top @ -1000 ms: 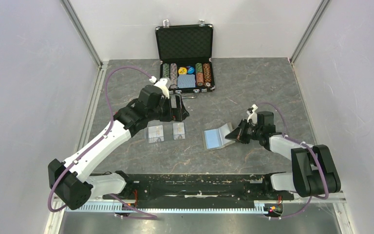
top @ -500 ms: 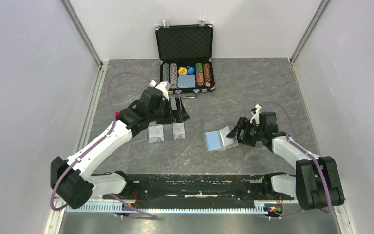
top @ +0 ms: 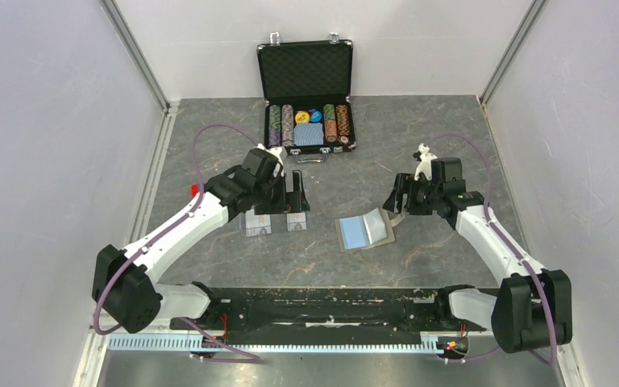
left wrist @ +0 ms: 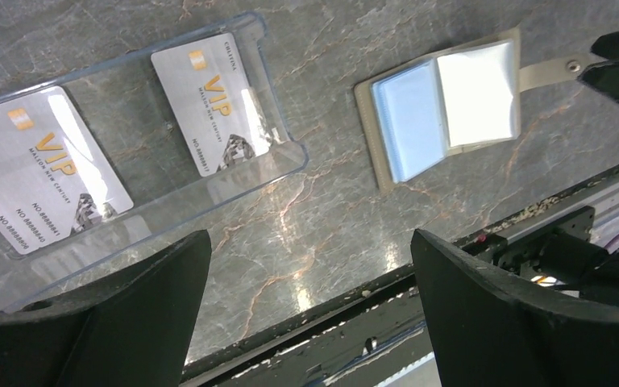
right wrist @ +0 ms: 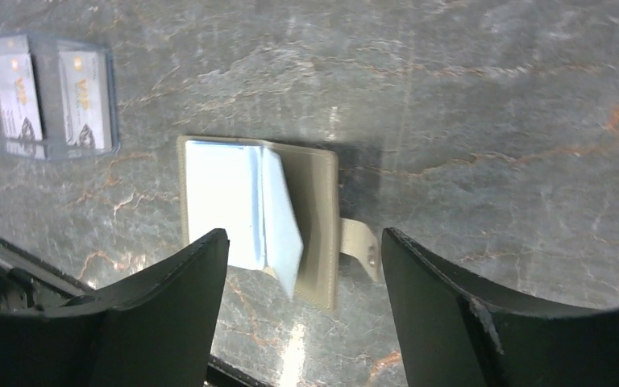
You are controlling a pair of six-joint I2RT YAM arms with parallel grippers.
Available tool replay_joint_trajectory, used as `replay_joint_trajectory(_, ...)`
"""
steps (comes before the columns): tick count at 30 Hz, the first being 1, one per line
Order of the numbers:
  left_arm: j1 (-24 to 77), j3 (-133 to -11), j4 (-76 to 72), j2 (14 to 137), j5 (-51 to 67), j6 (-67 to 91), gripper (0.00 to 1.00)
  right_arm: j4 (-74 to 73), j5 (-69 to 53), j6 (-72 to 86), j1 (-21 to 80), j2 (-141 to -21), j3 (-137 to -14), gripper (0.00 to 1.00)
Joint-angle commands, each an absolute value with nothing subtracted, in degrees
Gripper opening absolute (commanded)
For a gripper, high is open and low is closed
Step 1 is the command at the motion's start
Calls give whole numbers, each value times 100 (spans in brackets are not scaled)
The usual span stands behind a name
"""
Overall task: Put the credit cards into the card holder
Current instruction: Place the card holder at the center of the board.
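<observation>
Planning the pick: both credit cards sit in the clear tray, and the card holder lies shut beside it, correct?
Not shut. The right wrist view shows the card holder lying open, light blue lining up. Both credit cards do sit in the clear tray beside it.

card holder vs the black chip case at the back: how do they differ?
Colour: the card holder is grey-brown with pale blue lining; the case is black.
Size: the card holder is far smaller than the case.
Pose: the card holder lies flat with one leaf half raised; the case's lid stands upright.
Contents: the case holds chips; the card holder shows no card.
Both are open.
</observation>
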State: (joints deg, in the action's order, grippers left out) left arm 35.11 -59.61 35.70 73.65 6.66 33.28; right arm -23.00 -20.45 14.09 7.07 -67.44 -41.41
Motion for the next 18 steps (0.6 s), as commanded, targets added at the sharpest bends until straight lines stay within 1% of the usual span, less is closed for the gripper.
replay_joint_trajectory(1, 3489, -6178, 3755, 7425, 807, 2980, 100, -2516, -2239, 1098, 1061, -6848, -4562, 69)
replay_joint_trajectory(7, 3489, -6249, 3992, 7498, 479, 2965, 100, -2269, -2468, 1224, 1588, -7128, -4754, 65)
replay_joint_trajectory(9, 3489, -6265, 4041, 7555, 425, 2979, 100, -2112, -2599, 1277, 1722, -7232, -4755, 61)
replay_joint_trajectory(15, 3480, -6283, 4096, 7789, 499, 3023, 98, -1949, -2699, 1321, 1960, -7726, -4670, 45)
replay_joint_trajectory(18, 3483, -6285, 4096, 7837, 512, 3051, 98, -2048, -2410, 1162, 1969, -7976, -4597, 37)
